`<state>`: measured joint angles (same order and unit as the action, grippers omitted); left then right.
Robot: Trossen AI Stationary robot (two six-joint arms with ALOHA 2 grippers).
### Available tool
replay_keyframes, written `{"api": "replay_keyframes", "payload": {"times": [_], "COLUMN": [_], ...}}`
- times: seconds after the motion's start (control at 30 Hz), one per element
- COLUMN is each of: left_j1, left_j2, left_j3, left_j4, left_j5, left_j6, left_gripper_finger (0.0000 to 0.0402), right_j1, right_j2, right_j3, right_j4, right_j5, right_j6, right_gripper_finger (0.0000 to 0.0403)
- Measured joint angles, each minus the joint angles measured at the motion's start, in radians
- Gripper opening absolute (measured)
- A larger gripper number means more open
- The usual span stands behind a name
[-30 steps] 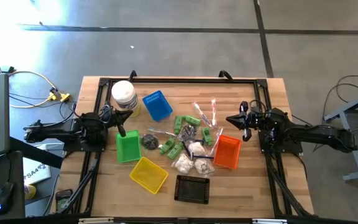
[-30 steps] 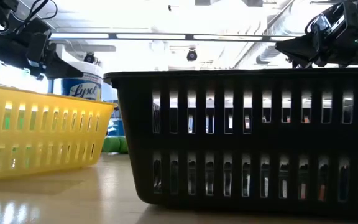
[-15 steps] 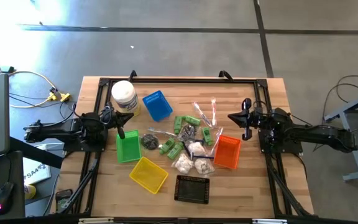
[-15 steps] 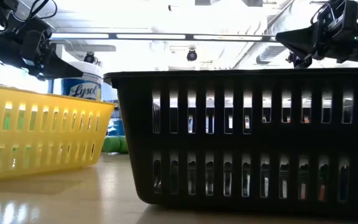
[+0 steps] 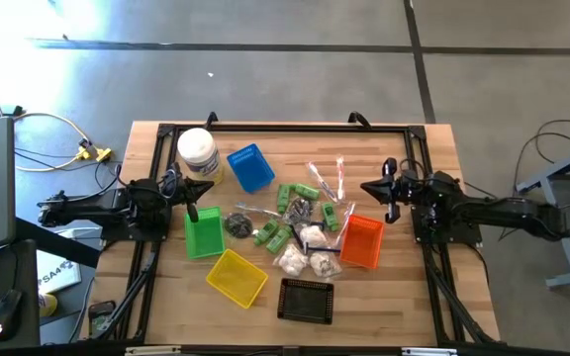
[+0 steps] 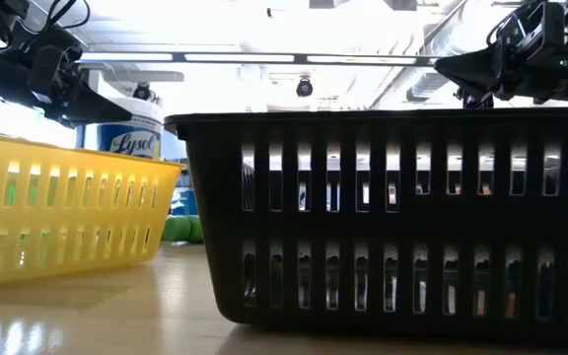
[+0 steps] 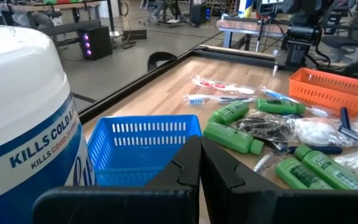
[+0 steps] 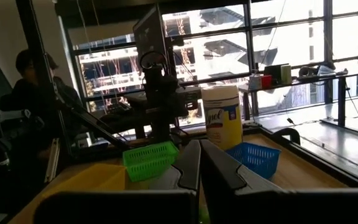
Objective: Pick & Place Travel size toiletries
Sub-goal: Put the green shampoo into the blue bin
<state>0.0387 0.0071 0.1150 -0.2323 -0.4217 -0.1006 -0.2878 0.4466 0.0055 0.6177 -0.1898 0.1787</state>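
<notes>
With fingers pressed together and empty, the right gripper (image 5: 368,187) hovers beside the small green plastic bottles (image 5: 298,192), seemingly poised to reach them, while the left gripper (image 5: 209,188), likewise closed, waits.

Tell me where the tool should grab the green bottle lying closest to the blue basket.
Grip the green bottle across the middle of its round body, coming straight down from above. It lies flat on its side on the table, and the side facing the blue basket looks open, so the fingers can probably straddle its width.
</notes>
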Motion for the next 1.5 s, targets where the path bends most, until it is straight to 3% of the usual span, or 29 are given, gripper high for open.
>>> {"api": "replay_keyframes", "payload": {"times": [0.27, 0.7, 1.0, 1.23, 1.5], "left_j1": [0.0, 0.0, 0.0, 0.0, 0.0], "left_j2": [0.0, 0.009, 0.01, 0.01, 0.01], "left_j3": [0.0, 0.003, 0.002, 0.002, 0.002], "left_j4": [0.022, 0.191, 0.116, 0.121, 0.271], "left_j5": [0.012, 0.027, 0.043, 0.041, 0.038], "left_j6": [-0.007, 0.153, 0.089, 0.094, 0.098], "left_gripper_finger": [0.0, 0.0, 0.0, 0.0, 0.0], "right_j1": [0.0, 0.0, 0.0, 0.0, 0.0], "right_j2": [0.03, 0.054, 0.078, 0.181, 0.341], "right_j3": [0.0, 0.0, 0.009, 0.121, 0.309], "right_j4": [0.0, -0.013, 0.017, 0.062, 0.02], "right_j5": [0.0, 0.004, 0.021, 0.058, 0.128], "right_j6": [-0.049, -0.052, -0.03, -0.124, -0.158], "right_gripper_finger": [0.0003, 0.0003, 0.0003, 0.0003, 0.0003]}}
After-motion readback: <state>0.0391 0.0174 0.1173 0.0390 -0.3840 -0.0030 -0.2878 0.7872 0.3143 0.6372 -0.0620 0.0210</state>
